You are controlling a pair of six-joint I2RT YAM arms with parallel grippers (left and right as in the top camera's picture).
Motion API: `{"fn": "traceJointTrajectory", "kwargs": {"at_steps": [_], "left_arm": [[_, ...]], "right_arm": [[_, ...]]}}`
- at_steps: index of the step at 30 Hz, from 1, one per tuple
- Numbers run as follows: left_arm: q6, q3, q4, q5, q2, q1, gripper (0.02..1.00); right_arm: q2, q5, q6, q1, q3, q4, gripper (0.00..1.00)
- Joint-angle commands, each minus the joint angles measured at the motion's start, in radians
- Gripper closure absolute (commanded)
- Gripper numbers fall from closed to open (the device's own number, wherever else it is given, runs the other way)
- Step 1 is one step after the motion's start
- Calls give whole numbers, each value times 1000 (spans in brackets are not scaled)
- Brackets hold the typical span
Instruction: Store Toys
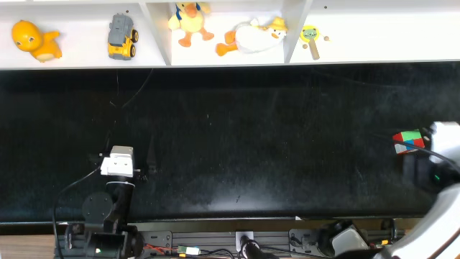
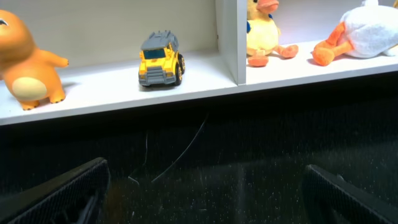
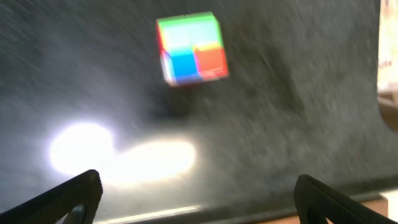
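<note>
Both claws are spread wide and hold nothing. My right gripper (image 3: 199, 186) has its two black fingers far apart, touching nothing. My left gripper (image 2: 205, 190) is just as open and just as bare, well above the black table top (image 1: 251, 144).

The one toy not yet put away is a small multicoloured plastic cube (image 3: 191, 48). It has a green top, and the face toward me is split into blue, red, yellow and pale patches. It sits on the table well out from the long white shelf (image 1: 388, 39), off the shelf's right end, with the right gripper farther from the shelf than the cube.

I count five toys on the shelf. The left bay holds one orange plastic dinosaur figure (image 1: 34, 39) and one yellow-and-grey toy truck (image 1: 122, 36). The middle bay holds two plush ducks, a yellow one (image 1: 190, 21) sitting up and a white one (image 1: 253, 36) lying down. The right bay holds one small green toy on a wooden handle (image 1: 310, 37).
</note>
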Motion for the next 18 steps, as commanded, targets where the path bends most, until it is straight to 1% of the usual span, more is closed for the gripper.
{"fn": "traceJointTrajectory", "kwargs": {"at_steps": [1,3,4,5,6,9,12,14,18], "left_arm": [[-11,-1,-5,-5,-11,-5,20],[-11,-1,-5,-5,-11,-5,20],[-11,-1,-5,-5,-11,-5,20],[-11,-1,-5,-5,-11,-5,20],[-11,-1,-5,-5,-11,-5,20],[-11,-1,-5,-5,-11,-5,20],[-11,-1,-5,-5,-11,-5,20],[-11,-1,-5,-5,-11,-5,20],[-11,-1,-5,-5,-11,-5,20]], "right_arm": [[127,-124,-198,-114,-5,59,5],[186,-158,-193,-126,-5,100,3],[220,-172,-172,-125,-5,130,5],[231,-177,-162,-125,-5,144,5],[272,-189,-125,-125,-5,200,3],[314,-203,-89,-116,-4,265,3],[338,-205,-73,-74,-3,287,5],[356,-203,-69,-27,-3,275,5],[379,-203,-28,34,-3,280,5]]}}
